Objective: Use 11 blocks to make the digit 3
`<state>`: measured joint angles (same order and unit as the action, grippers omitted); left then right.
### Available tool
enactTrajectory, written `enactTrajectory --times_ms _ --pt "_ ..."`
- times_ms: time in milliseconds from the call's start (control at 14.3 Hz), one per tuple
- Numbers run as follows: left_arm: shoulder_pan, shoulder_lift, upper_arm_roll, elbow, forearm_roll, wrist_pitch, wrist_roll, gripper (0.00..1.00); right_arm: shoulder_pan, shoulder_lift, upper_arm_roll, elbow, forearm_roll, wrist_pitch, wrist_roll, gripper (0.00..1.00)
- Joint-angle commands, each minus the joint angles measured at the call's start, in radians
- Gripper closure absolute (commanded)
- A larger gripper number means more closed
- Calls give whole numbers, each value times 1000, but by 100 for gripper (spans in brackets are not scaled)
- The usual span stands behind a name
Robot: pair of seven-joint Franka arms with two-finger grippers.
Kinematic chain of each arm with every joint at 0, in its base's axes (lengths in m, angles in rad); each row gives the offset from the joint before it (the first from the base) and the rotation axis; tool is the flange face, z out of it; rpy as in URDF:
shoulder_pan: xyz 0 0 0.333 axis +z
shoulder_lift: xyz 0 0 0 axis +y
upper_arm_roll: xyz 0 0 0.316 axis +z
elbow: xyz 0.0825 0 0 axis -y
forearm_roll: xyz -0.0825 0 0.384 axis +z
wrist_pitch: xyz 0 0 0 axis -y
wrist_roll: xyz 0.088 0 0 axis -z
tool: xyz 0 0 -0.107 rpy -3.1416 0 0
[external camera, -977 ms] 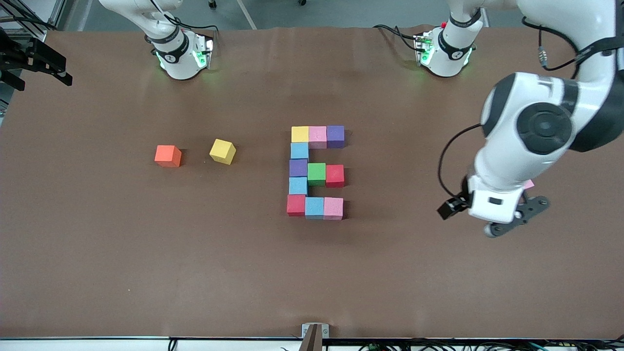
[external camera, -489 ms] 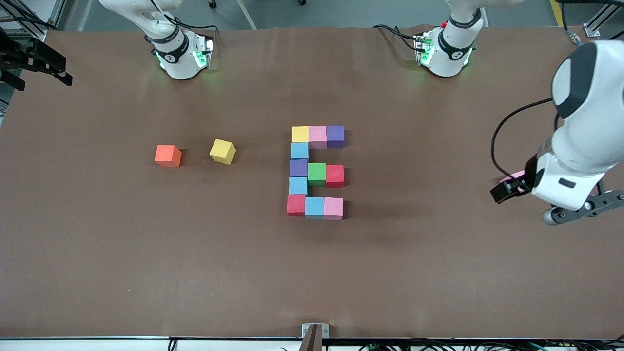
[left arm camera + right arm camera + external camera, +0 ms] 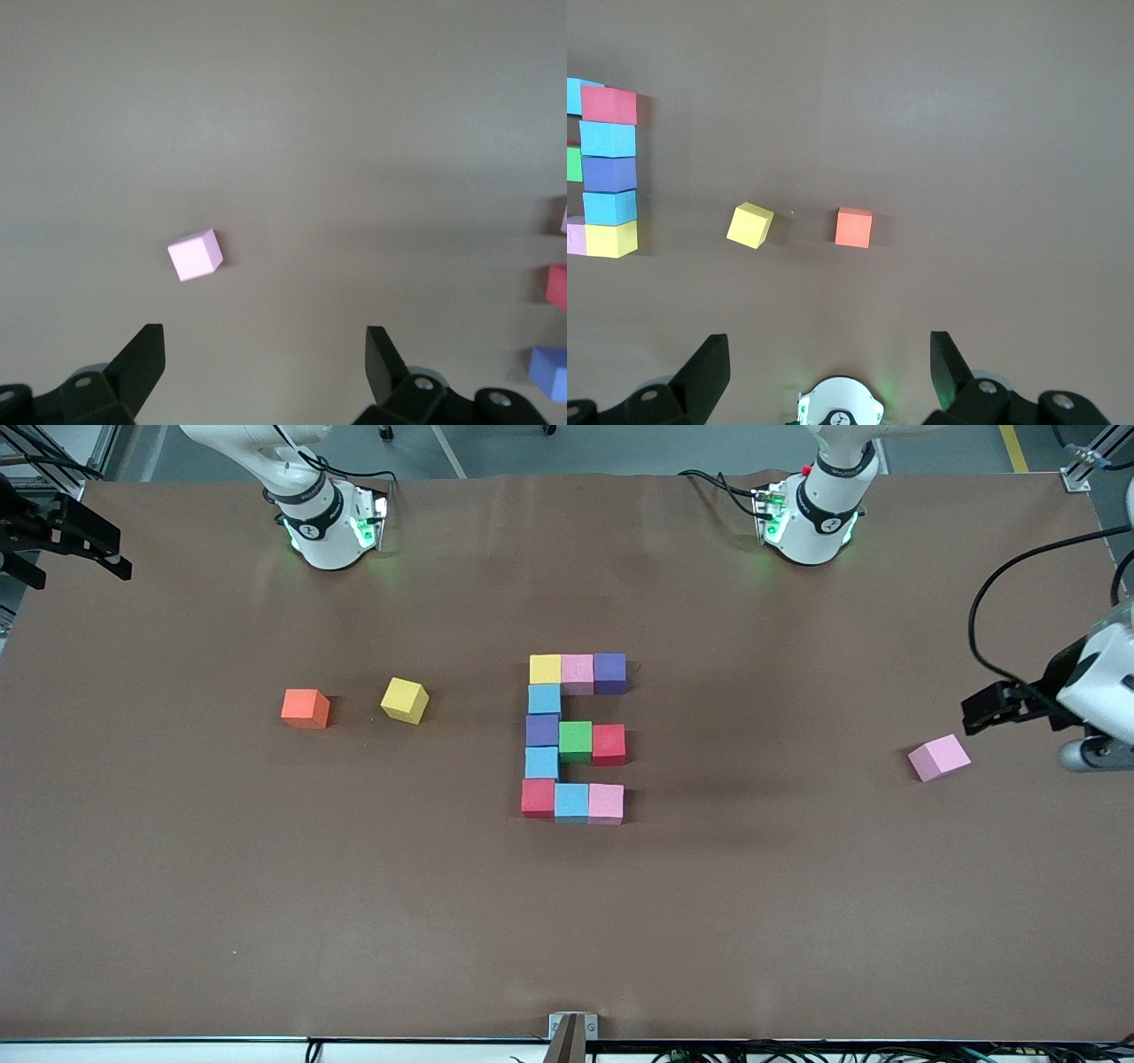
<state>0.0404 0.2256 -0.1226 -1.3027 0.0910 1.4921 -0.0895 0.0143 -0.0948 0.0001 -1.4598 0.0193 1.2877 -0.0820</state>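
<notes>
Several blocks sit edge to edge in one figure at the table's middle. Its row nearest the arms' bases is yellow (image 3: pixel 546 669), pink (image 3: pixel 577 673), purple (image 3: pixel 609 672). A column of blue (image 3: pixel 544 699), purple (image 3: pixel 541 730) and blue (image 3: pixel 541 763) runs toward the front camera, with green (image 3: pixel 575 740) and red (image 3: pixel 608 744) branching off beside it. The row closest to the camera is red (image 3: pixel 538 797), blue (image 3: pixel 571 801), pink (image 3: pixel 606 803). My left gripper (image 3: pixel 264 345) hangs open and empty near a loose pink cube (image 3: pixel 195 254). My right gripper (image 3: pixel 824 350) is open and empty high above the table.
The loose pink cube (image 3: pixel 939 758) lies alone toward the left arm's end of the table. A tilted yellow cube (image 3: pixel 405 700) and an orange cube (image 3: pixel 305 708) lie toward the right arm's end. The left arm's wrist (image 3: pixel 1099 682) shows at the view's edge.
The left arm has swung out from over the table toward its own end, uncovering the loose pink cube. The blocks and the right arm have not moved.
</notes>
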Motion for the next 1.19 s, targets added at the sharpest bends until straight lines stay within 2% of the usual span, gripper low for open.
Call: enactTrajectory --times_ms 0,70,209,419,489,698,838,1117 --pt "1 -154 20 -163 -40 -9 55 0 3 0 -3 3 2 -11 -4 0" --pt "1 -214 21 -237 -42 -3 68 0 1 0 -3 3 4 -11 -4 0" --pt "-10 -277 34 -314 -43 4 71 0 1 0 -5 1 5 -14 -1 0" --pt "-77 -400 92 -475 -47 107 71 0 -4 0 -8 -1 8 -19 -1 0" --pt "-108 -422 96 -503 -48 112 54 0 -4 0 -8 -1 10 -16 -1 0" --pt "-132 -431 112 -500 -54 111 42 0 1 0 -6 -1 16 -2 2 0" --pt "-166 -424 133 -456 -86 61 13 0 -2 0 -6 -1 24 -1 2 0" --pt "-159 -414 136 -448 -109 54 -9 0 0 0 -6 -1 24 1 1 0"
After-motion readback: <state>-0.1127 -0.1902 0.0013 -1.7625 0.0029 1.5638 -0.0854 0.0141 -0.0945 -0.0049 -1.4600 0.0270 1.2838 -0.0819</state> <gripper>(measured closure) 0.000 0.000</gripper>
